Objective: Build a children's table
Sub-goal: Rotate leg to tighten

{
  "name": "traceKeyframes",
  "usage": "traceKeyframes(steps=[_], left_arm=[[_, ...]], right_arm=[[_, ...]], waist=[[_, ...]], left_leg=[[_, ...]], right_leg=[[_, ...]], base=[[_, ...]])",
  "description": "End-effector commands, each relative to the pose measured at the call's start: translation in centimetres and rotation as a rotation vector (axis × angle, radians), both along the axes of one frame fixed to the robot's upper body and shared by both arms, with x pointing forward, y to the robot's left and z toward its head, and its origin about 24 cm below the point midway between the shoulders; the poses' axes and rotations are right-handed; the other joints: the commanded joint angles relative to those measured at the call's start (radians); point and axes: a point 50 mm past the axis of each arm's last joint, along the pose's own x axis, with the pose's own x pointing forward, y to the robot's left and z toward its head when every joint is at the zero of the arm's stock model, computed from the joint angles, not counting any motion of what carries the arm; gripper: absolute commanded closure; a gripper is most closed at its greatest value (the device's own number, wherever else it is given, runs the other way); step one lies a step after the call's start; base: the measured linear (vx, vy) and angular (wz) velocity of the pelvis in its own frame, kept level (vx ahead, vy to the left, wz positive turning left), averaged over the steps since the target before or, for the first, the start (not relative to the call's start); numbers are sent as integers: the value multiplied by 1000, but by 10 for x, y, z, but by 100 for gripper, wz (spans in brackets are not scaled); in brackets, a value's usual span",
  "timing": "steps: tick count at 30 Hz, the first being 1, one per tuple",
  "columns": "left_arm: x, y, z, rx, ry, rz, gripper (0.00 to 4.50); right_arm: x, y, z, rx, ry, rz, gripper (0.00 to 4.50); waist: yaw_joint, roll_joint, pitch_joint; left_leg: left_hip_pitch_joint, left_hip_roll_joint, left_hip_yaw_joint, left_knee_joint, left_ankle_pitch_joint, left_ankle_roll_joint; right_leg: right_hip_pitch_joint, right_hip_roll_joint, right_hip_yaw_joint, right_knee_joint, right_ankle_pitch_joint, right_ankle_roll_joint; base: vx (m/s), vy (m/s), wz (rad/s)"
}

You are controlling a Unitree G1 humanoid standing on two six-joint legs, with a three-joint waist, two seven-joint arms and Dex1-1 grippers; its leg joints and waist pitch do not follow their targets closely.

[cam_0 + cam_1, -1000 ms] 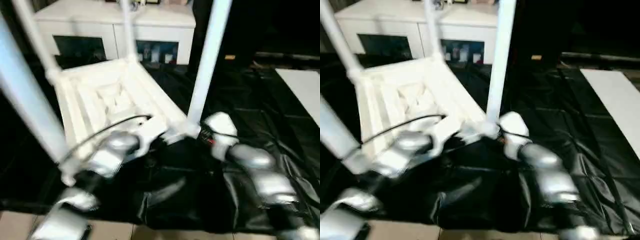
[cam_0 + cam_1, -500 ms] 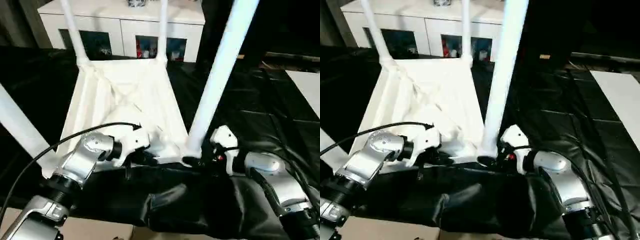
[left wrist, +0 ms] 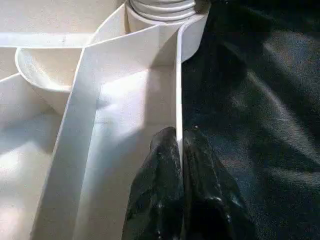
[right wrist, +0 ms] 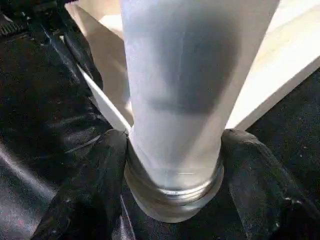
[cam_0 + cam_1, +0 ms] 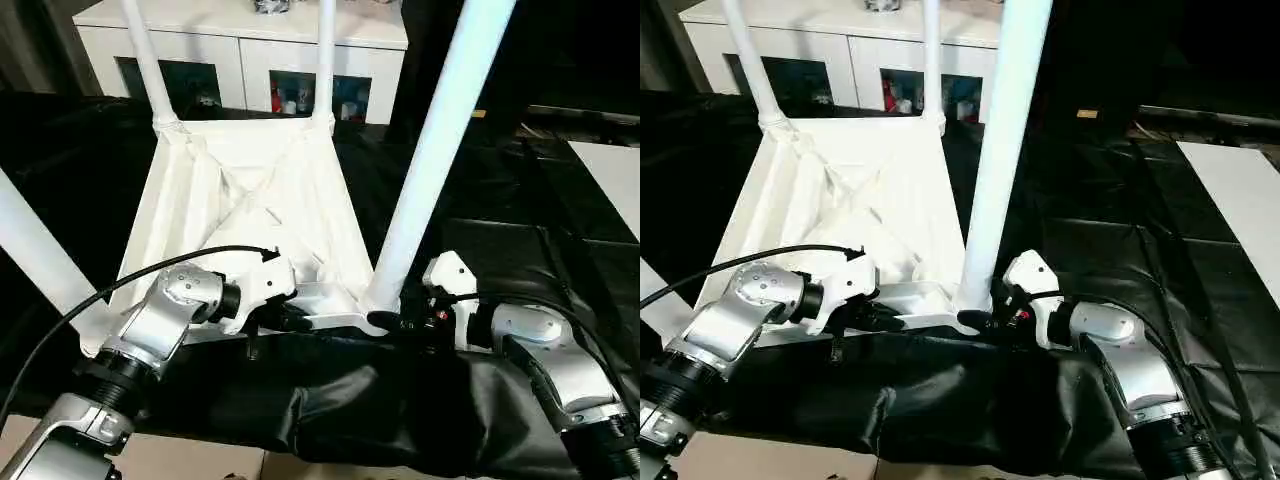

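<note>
Legs all four stand in the upturned children's table on the black sheet, left gripper pinching its near rim, right gripper straddling the near-right leg, seating likely unfinished.

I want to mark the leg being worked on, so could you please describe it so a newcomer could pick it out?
The white table top lies upside down on black sheeting, four legs standing up. Take the leg at its near right corner. Unlike the others, the right gripper straddles its base.
</note>
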Motion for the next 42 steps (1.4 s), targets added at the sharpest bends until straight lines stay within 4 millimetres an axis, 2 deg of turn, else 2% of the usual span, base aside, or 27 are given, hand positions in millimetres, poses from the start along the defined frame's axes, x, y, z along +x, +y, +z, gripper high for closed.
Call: traceKeyframes(steps=[1,3,6,8,10,11,13,14,15,16,18,20,21,23,24,26,28,29,30,31,32,33,35,36,37,39,42], left_arm=[[-6,-4,-8,17,32,-13,450],[-2,-9,-12,20,20,46,450],[4,-22,-14,-23,6,126,450],[7,-35,-15,-51,0,177,450],[14,-52,-18,-54,-28,253,450],[16,-57,-18,-59,-29,278,450],[24,-67,-17,-74,-61,364,450],[28,-78,-16,-79,-87,421,450],[30,-81,-15,-78,-102,443,450],[31,-83,-15,-76,-109,447,450],[33,-87,-14,-71,-134,458,450],[34,-87,-11,-73,-159,449,450],[35,-86,-10,-73,-172,441,450],[35,-84,-9,-74,-179,424,450],[34,-81,-9,-72,-178,412,450],[33,-75,-10,-62,-190,390,450],[32,-73,-11,-62,-184,382,450],[30,-68,-12,-63,-168,365,450],[29,-66,-12,-64,-161,354,450],[28,-65,-12,-63,-161,344,450],[25,-60,-12,-58,-152,308,450],[24,-57,-12,-54,-144,294,450],[21,-53,-12,-45,-134,246,450],[20,-51,-13,-40,-126,229,450],[20,-50,-13,-40,-125,220,450],[18,-48,-13,-38,-122,181,450],[10,-37,-14,-14,-55,83,450]], right_arm=[[3,2,-3,20,6,-47,191],[9,6,-9,57,14,-166,191],[15,13,-20,67,32,-306,198],[20,19,-27,74,50,-420,202],[28,30,-35,49,81,-582,202],[29,33,-36,40,88,-615,202],[31,45,-38,19,89,-640,202],[33,59,-37,14,82,-652,202],[34,65,-36,18,82,-640,202],[34,69,-36,18,78,-630,202],[34,81,-32,17,54,-581,202],[34,86,-24,66,13,-550,146],[34,85,-18,124,-1,-557,132],[34,81,-15,129,-30,-558,126],[34,75,-13,111,-63,-555,103],[32,62,-12,104,-76,-572,89],[32,57,-11,95,-86,-571,71],[29,43,-10,67,-93,-543,71],[28,37,-9,56,-91,-527,51],[27,32,-9,49,-92,-509,44],[22,17,-6,29,-92,-424,44],[19,10,-5,18,-94,-374,44],[12,-4,0,-8,-104,-294,44],[10,-9,2,-21,-112,-260,44],[9,-10,2,-24,-111,-253,44],[7,-16,5,-38,-110,-221,44],[-2,-27,11,-74,-80,-104,44]], waist=[[1,-1,-56],[-3,-2,-52],[-14,-5,-46],[-20,-5,-45],[-30,-6,-43],[-29,-7,-44],[-29,-3,-44],[-30,-3,-45],[-27,-4,-47],[-25,-7,-49],[-23,-6,-48],[-22,-6,-49],[-21,-6,-51],[-22,-3,-50],[-26,-4,-51],[-29,-4,-54],[-21,-5,-55],[-19,-5,-54],[-12,-1,-55],[-10,-2,-55],[-8,6,-56],[-2,1,-58],[1,1,-59],[5,8,-61],[5,3,-60],[5,3,-59],[6,1,-54]], left_leg=[[1,11,10,-63,-200,61],[-1,10,9,-67,-234,48],[4,7,4,-72,-320,10],[8,5,2,-73,-347,1],[5,0,0,-73,-356,-7],[9,-1,-1,-72,-364,-6],[9,-2,-1,-71,-364,-4],[9,-4,-1,-70,-365,-1],[17,-5,2,-67,-371,2],[12,-5,1,-69,-359,12],[3,-5,1,-73,-342,25],[4,-5,1,-72,-350,29],[3,-3,-1,-73,-344,33],[-3,-3,-1,-75,-341,36],[-9,-4,-3,-77,-335,37],[-15,-3,-6,-77,-312,38],[0,0,4,-71,-310,51],[-1,1,4,-72,-302,52],[1,4,6,-71,-287,56],[2,4,7,-70,-275,58],[0,3,9,-69,-262,64],[-4,6,7,-67,-248,78],[-7,5,9,-64,-220,92],[-7,6,9,-62,-200,95],[-7,6,10,-61,-196,97],[-7,6,10,-62,-197,95],[-5,9,8,-67,-240,88]], right_leg=[[57,-31,31,-47,-171,-228],[55,-31,31,-53,-224,-216],[50,-32,28,-71,-401,-163],[44,-31,28,-80,-454,-139],[40,-30,27,-87,-510,-110],[37,-30,26,-92,-539,-96],[36,-30,26,-94,-544,-89],[36,-27,25,-96,-542,-83],[27,-26,26,-100,-542,-81],[35,-27,27,-97,-517,-84],[38,-24,27,-94,-491,-82],[37,-27,28,-96,-511,-74],[39,-29,30,-95,-498,-74],[41,-27,30,-92,-475,-74],[47,-27,29,-90,-466,-73],[52,-29,29,-85,-436,-78],[38,-27,36,-87,-395,-109],[40,-27,37,-85,-382,-116],[42,-26,38,-82,-346,-127],[44,-26,39,-78,-320,-135],[47,-22,39,-75,-269,-150],[56,-25,39,-68,-224,-160],[56,-27,38,-65,-203,-172],[56,-27,38,-62,-185,-182],[57,-26,38,-61,-173,-188],[58,-26,37,-62,-188,-192],[57,-29,37,-69,-268,-178]], base=[[0,0,0],[0,0,0],[0,0,0],[0,0,0],[0,0,0],[0,0,0],[0,0,0],[0,0,0],[0,0,0],[0,0,0],[0,0,0],[0,0,0],[0,0,0],[0,0,0],[0,0,0],[0,0,0],[0,0,0],[0,0,0],[0,0,0],[0,0,0],[0,0,0],[0,0,0],[0,0,0],[0,0,0],[0,0,0],[0,0,0],[0,0,0]])
